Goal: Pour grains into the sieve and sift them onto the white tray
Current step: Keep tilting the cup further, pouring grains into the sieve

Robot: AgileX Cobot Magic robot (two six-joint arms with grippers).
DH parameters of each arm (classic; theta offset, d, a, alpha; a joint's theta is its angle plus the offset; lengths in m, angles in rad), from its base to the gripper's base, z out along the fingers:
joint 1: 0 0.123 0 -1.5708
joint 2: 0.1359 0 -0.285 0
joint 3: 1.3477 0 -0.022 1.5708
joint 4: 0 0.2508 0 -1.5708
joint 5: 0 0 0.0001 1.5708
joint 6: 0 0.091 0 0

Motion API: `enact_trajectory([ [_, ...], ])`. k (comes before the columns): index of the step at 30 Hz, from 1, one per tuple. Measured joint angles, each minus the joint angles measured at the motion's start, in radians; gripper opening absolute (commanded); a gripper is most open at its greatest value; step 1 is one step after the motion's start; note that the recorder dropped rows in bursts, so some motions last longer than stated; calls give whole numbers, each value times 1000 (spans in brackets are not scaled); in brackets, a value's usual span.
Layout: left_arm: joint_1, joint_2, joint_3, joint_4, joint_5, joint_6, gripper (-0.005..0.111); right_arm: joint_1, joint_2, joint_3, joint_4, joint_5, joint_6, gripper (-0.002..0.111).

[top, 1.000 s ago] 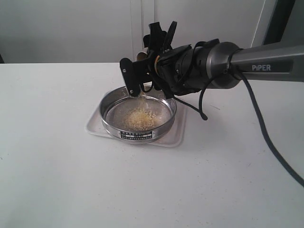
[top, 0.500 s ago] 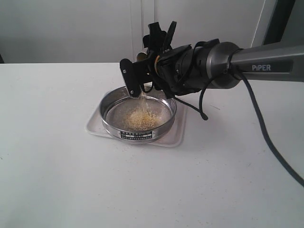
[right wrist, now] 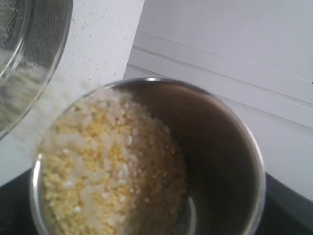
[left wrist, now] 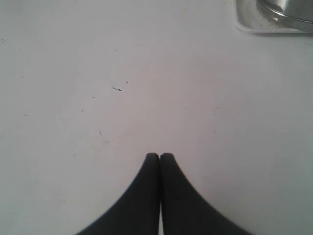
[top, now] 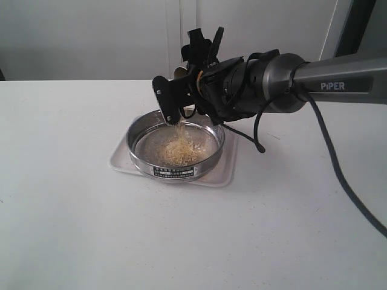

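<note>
My right gripper clamps the steel cup, tipped over the sieve, which sits directly below on the white tray — grains streaming onto the mesh. Only my right wrist camera shows plenty left in the cup. Left gripper — pressed shut, empty, well off.

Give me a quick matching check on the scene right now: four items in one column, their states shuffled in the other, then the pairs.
1. sieve
2. white tray
3. steel cup
4. left gripper

A. tipped, spilling grains
B. jaws shut over bare table
C. lowest, flat on the table
D. catching a growing-looking pile of grains

Pairs: 1-D, 2-C, 3-A, 4-B
</note>
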Motion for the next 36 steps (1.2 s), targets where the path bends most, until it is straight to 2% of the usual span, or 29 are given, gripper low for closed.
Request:
enact_trajectory([
  [36, 0, 0, 0, 0, 0, 0, 0, 0, 0, 0, 0, 0, -62, 0],
])
